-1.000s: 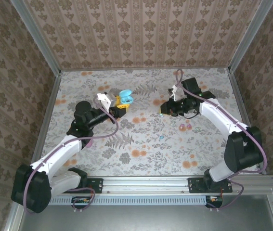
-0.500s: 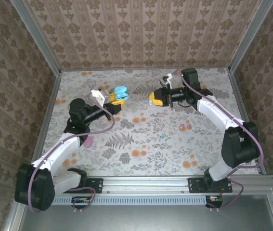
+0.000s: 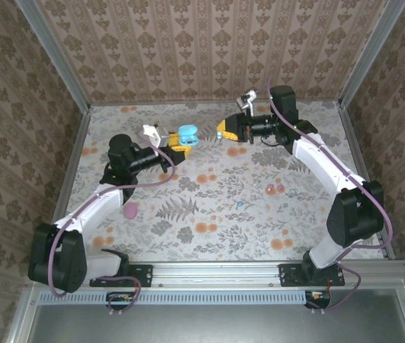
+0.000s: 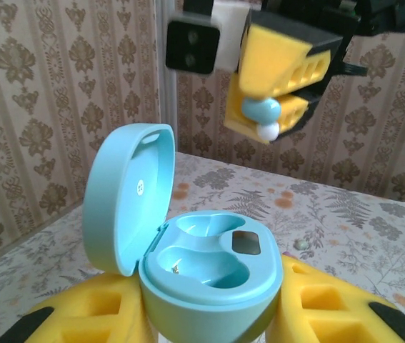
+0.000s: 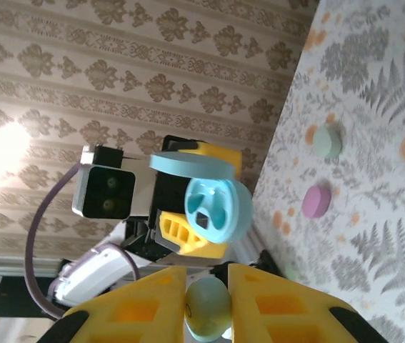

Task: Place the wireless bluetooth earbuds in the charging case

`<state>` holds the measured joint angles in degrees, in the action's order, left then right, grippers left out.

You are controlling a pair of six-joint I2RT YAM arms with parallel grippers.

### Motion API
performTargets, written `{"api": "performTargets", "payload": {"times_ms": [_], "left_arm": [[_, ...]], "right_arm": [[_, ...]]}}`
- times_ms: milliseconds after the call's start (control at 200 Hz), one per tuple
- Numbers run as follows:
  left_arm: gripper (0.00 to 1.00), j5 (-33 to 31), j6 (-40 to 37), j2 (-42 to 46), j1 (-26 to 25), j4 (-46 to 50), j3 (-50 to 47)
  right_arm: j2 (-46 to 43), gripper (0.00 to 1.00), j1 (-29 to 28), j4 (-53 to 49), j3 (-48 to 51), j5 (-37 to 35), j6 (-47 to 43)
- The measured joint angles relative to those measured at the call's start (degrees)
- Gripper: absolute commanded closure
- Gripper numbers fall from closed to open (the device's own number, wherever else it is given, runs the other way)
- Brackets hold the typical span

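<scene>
The left fingers [image 4: 88, 314] clamp the open pale-cyan egg-shaped plastic case [image 4: 209, 275]; the right fingers [image 5: 134, 307] pinch a glossy pale-cyan earbud [image 5: 207, 306]. With both held in mid-air, slight misalignment could drop it

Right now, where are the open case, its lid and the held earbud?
Case [image 4: 209, 287], left wrist view, front rim of its base.
Lid [image 4: 127, 193], left wrist view, middle of its inner face.
Earbud [image 4: 261, 109], left wrist view, its cyan body.

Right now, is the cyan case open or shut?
Open: the cyan case has its lid hinged back, both wells bare; the earbud is pinched in the right fingers.
</scene>
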<state>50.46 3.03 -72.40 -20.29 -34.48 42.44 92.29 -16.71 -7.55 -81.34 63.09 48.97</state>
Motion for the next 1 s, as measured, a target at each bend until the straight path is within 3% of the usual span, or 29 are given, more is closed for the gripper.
{"api": "performTargets", "payload": {"times_ms": [410,1000], "left_arm": [[0.76,2.1,0.0,-2.5,-2.7,-2.6,2.1],[0.76,2.4,0.4,-2.8,-3.3,-2.9,3.0]], "right_arm": [[-0.7,0.78,-5.7,-1.9,-1.5,-4.5,-11.4],[-0.9,0.79,-7.6,-2.1,-2.0,-8.9,-14.8]]}}
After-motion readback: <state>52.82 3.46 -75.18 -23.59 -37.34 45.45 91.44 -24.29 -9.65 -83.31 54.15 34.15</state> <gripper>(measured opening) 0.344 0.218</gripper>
